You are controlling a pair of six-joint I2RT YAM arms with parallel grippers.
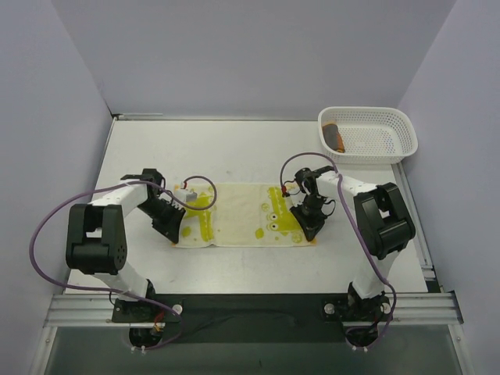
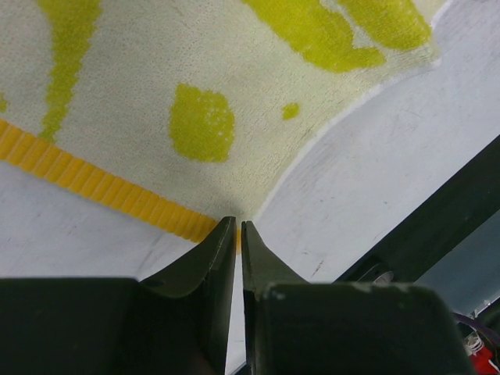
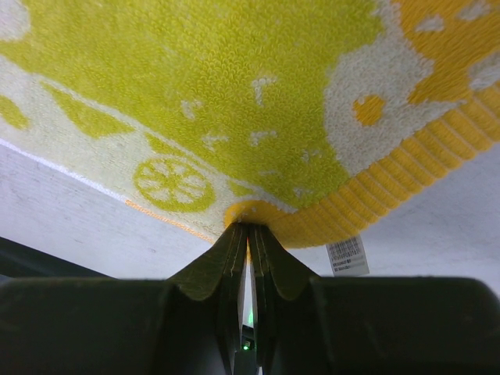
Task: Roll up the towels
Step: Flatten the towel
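The pale yellow towel (image 1: 242, 215) with lime-green prints lies spread flat across the middle of the table. My left gripper (image 1: 173, 233) is at its near-left corner. In the left wrist view the gripper (image 2: 238, 226) is shut, with the orange-trimmed corner of the towel (image 2: 234, 78) lying flat under the tips. My right gripper (image 1: 311, 233) is at the near-right corner. In the right wrist view that gripper (image 3: 248, 228) is shut on the bunched orange hem of the towel (image 3: 234, 78). The orange towel (image 1: 336, 137) lies rolled inside the basket.
A white mesh basket (image 1: 406, 137) stands at the far right of the table. A small white label (image 3: 346, 255) hangs from the towel's hem beside my right fingers. The table's dark front rail (image 2: 437, 226) runs some way to the near side of the left gripper.
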